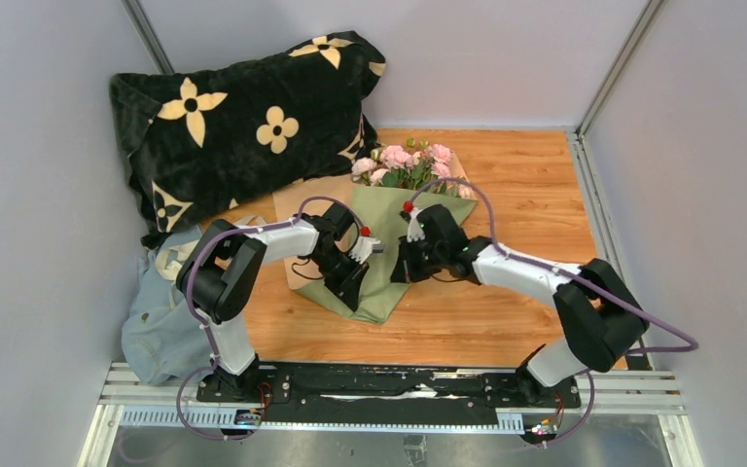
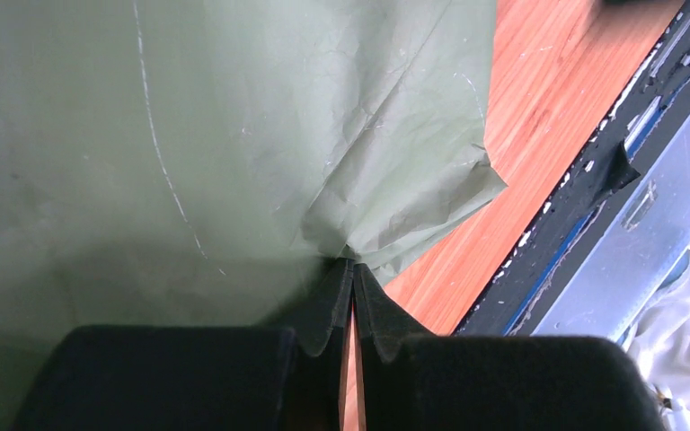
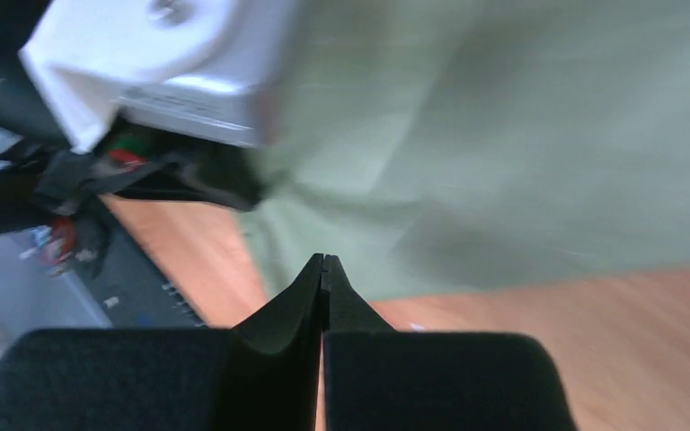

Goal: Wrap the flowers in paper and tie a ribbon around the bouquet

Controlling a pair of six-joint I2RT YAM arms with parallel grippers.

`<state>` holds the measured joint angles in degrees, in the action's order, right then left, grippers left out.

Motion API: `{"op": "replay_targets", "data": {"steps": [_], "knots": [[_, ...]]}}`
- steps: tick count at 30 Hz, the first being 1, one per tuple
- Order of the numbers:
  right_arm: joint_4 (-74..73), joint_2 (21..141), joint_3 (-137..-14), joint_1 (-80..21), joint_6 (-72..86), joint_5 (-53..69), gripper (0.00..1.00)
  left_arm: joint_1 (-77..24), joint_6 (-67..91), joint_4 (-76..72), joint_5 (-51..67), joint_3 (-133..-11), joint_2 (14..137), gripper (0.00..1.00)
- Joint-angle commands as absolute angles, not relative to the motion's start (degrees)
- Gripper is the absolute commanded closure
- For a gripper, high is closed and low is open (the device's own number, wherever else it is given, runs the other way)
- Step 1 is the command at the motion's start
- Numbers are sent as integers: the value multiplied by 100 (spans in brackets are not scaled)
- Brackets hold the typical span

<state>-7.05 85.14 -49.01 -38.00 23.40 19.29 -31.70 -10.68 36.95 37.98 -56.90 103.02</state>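
Left gripper (image 2: pixel 352 269) pinching olive-green paper (image 2: pixel 189 135) edge; right gripper (image 3: pixel 323 262) pressed together; wooden tabletop (image 1: pixel 525 175), grey walls (image 1: pixel 506 49), black pillow (image 1: pixel 243 117).

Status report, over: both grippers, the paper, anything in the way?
Left gripper shut on edge of olive-green paper. Right gripper shut, nothing seen held. Flowers at the paper's far end. Ribbon not in sight; black pillow behind.

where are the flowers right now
In the top view, the flowers lie far centre, just right of the black pillow, poking out of the olive-green paper.
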Motion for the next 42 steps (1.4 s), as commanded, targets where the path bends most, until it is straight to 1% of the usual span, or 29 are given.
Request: {"op": "replay_targets", "data": {"steps": [1, 6, 9, 12, 15, 16, 18, 20, 21, 23, 26, 29, 30, 32, 34, 36, 38, 42], "knots": [[1839, 9224, -4225, -4441, 4135, 3444, 100, -3208, -1109, 3963, 3766, -5672, 10454, 90], [2669, 10120, -3859, -4786, 4923, 3538, 100, -3116, -1101, 3988, 3873, -5687, 10437, 90], [2881, 10299, -3437, -4799, 5233, 3430, 100, -2944, -1091, 3996, 3945, -5691, 10377, 89], [2415, 10244, -3194, -4799, 5123, 3100, 100, -2851, -1130, 4009, 4016, -5731, 10251, 83], [1863, 10069, -3123, -4799, 4900, 2770, 100, -2753, -1283, 4223, 3972, -5988, 10087, 73], [1671, 9996, -3131, -4799, 4816, 2674, 100, -2637, -1385, 4395, 3884, -6077, 10021, 70], [1321, 9872, -3169, -4803, 4665, 2509, 100, -2294, -1501, 4475, 3390, -5985, 9892, 68], [1155, 9770, -3173, -4808, 4571, 2409, 100, -1894, -1771, 4567, 2894, -5867, 9888, 69], [1093, 9759, -3187, -4808, 4549, 2389, 100, -1726, -1877, 4669, 2701, -5912, 9891, 73], [944, 9745, -3252, -4807, 4462, 2353, 100, -1572, -2135, 4944, 2740, -6026, 9842, 75], [887, 9745, -3323, -4808, 4430, 2321, 100, -1564, -2726, 5508, 2778, -6429, 9697, 74], [812, 9784, -3455, -4852, 4373, 2298, 100, -1594, -3209, 5557, 2689, -6676, 9165, 76], [778, 9807, -3503, -4870, 4357, 2294, 100, -1655, -3377, 5557, 2769, -6694, 8945, 77], [765, 9859, -3574, -4886, 4342, 2326, 100, -1949, -3715, 5549, 2935, -6555, 8510, 83], [796, 9885, -3646, -4887, 4361, 2391, 100, -2471, -4131, 5546, 3170, -6212, 8219, 88], [873, 9894, -3681, -4887, 4430, 2436, 100, -2993, -4713, 5483, 3175, -5784, 8116, 89], [909, 9925, -3712, -4887, 4479, 2447, 100, -3340, -5085, 5073, 2953, -5352, 8096, 89], [1027, 10009, -3683, -4887, 4593, 2410, 100, -3501, -5123, 3832, 2153, -4768, 8086, 89]]}}
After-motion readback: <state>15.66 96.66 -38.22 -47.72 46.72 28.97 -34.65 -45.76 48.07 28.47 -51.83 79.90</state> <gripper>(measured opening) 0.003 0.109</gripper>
